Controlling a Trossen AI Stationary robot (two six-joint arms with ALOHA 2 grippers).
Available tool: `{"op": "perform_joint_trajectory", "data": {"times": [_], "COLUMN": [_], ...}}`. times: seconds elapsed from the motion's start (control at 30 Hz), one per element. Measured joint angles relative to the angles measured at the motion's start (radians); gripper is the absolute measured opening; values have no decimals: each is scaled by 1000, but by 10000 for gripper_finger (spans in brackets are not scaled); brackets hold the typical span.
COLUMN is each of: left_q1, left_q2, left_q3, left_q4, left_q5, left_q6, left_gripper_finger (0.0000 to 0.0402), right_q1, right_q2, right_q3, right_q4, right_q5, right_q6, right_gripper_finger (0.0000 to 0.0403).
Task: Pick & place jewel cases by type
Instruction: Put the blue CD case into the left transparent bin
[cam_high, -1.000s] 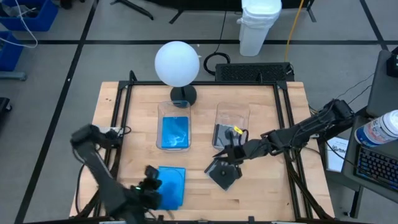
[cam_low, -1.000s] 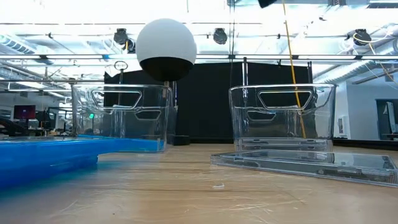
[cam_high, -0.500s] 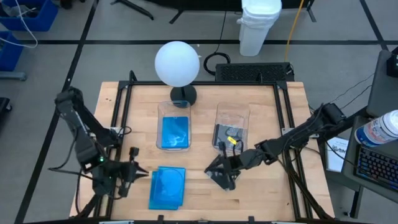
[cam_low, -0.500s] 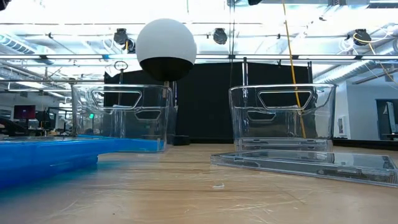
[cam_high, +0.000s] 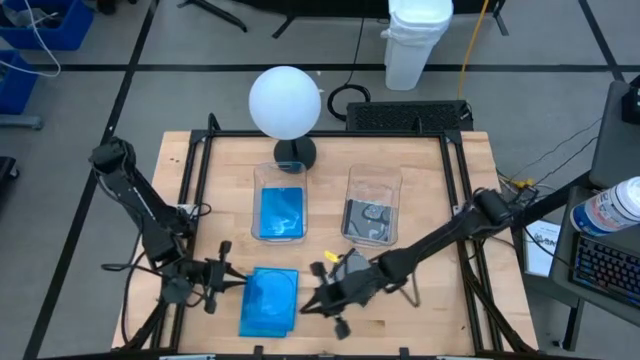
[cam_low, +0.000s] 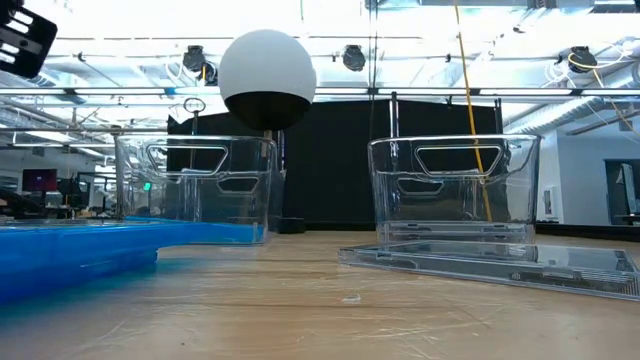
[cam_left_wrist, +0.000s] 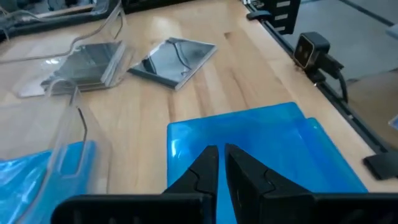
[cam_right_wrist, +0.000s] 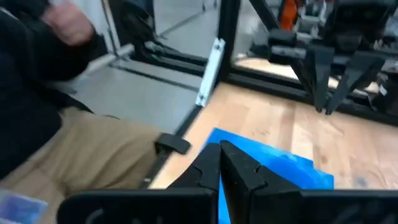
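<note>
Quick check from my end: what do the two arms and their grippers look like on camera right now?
Both arms are dark, slim and jointed. The left gripper has two black, wedge-shaped fingers tapering to narrow tips; the right gripper looks the same. A dark cable loops off the left arm by the table edge.

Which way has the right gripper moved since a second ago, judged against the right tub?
Yes: the right gripper has moved away from the right tub, towards the blue case.

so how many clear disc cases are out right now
2 clear cases: one lies in the right tub, the other flat on the table in front of it. More may be stacked in the tub.
</note>
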Motion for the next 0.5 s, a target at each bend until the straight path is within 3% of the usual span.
{"op": "perform_joint_trajectory", "data": {"times": [0.13,0.3,0.5], "left_q1": [-20,-61,-99], "left_q2": [0,0,0], "left_q3": [-8,-9,-9], "left_q4": [9,8,5], "left_q5": [24,131,157], "left_q6": [44,58,28], "left_gripper_finger": [37,37,37], "right_q1": [-12,-3,56], "right_q2": [69,108,169], "right_q3": [47,47,47], "right_q4": [3,-8,-20], "right_q5": [0,9,154], "right_q6": [-29,11,84], "right_gripper_finger": [4,4,1]}}
